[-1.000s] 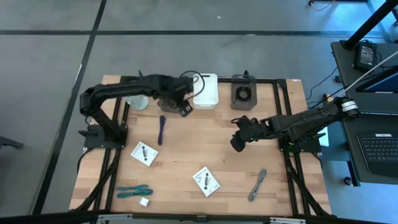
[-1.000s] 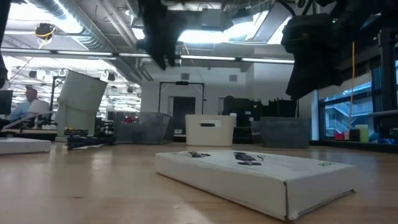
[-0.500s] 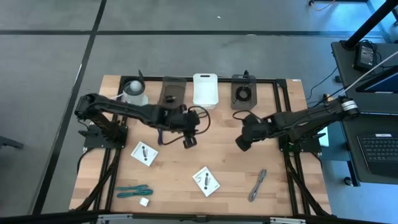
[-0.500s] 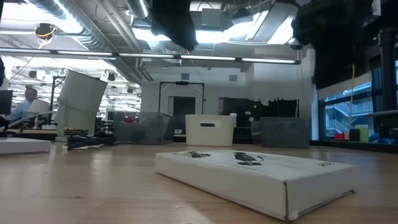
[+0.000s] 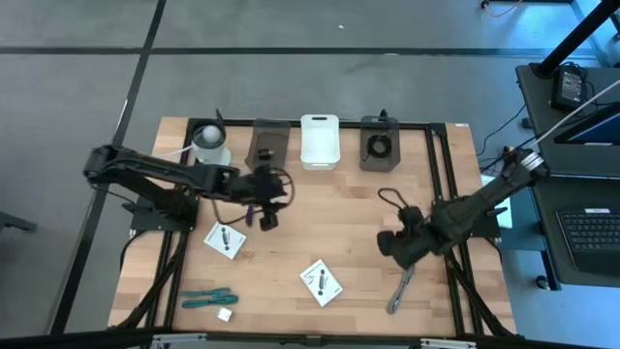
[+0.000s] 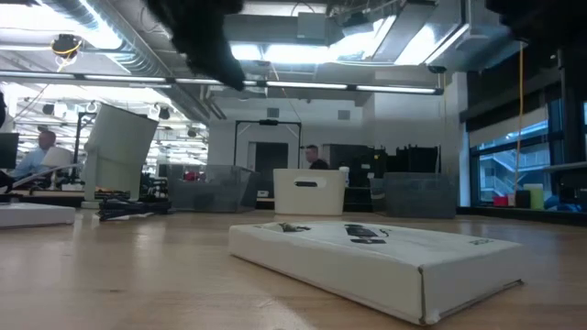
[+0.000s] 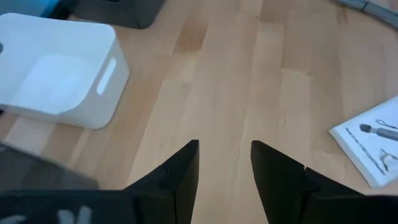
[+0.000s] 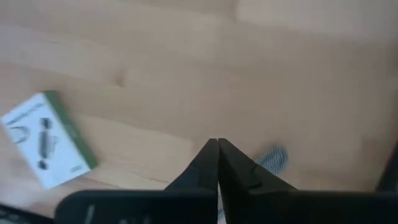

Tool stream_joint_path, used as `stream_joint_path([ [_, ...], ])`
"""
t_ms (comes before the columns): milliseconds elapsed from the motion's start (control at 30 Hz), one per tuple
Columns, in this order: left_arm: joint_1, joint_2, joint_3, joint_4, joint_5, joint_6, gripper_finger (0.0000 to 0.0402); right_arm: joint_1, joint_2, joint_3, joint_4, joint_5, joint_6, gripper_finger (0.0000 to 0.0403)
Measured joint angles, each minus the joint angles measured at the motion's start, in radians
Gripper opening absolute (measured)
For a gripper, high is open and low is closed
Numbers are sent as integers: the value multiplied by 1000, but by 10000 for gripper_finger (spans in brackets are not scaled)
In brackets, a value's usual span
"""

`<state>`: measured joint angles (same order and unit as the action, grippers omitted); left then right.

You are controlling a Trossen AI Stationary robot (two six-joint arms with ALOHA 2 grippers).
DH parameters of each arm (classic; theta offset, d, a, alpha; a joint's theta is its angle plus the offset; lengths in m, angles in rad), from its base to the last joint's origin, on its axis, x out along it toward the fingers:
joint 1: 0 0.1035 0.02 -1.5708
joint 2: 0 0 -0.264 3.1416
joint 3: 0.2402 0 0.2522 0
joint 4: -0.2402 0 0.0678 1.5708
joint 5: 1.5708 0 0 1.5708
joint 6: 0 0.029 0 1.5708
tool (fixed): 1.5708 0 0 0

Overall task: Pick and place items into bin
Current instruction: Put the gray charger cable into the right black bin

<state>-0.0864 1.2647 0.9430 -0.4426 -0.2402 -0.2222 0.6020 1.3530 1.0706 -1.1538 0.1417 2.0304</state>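
Reaching for loose items with both arms, none yet in the white bin (image 5: 320, 142).

The left gripper (image 7: 224, 163) was held with fingers spread and nothing between them, above bare table (image 5: 339, 218) near the purple stick (image 5: 251, 213) and a white packet (image 5: 225, 238). The right gripper (image 8: 217, 163) was pressed together, empty, well above the grey tie (image 5: 400, 288); a second packet (image 5: 322, 281) lay nearby. The teal tie (image 5: 207, 298) and white cube (image 5: 224, 314) lay near the front edge. A reopening of the right fingers would probably be required before the tie could be pinched.

Grey floor (image 5: 291, 87) with dark seams around wooden table (image 5: 339, 223); ceiling strip lights (image 6: 303, 27); windows (image 6: 514, 156) at room's side; desk with laptop (image 5: 591, 233) nearby
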Motion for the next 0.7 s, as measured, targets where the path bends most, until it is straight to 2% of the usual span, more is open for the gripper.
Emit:
stream_joint_path([
  [167,4,-152,-109,26,4,1,141,78,87,0,0,-113,150,39],
  [367,4,-254,-148,28,6,1,141,144,187,-1,36,-267,266,109],
  [533,4,-283,-148,28,6,1,141,174,296,-1,92,-323,274,173],
  [700,4,-287,-148,28,-9,1,141,187,398,-2,228,-327,296,213],
])
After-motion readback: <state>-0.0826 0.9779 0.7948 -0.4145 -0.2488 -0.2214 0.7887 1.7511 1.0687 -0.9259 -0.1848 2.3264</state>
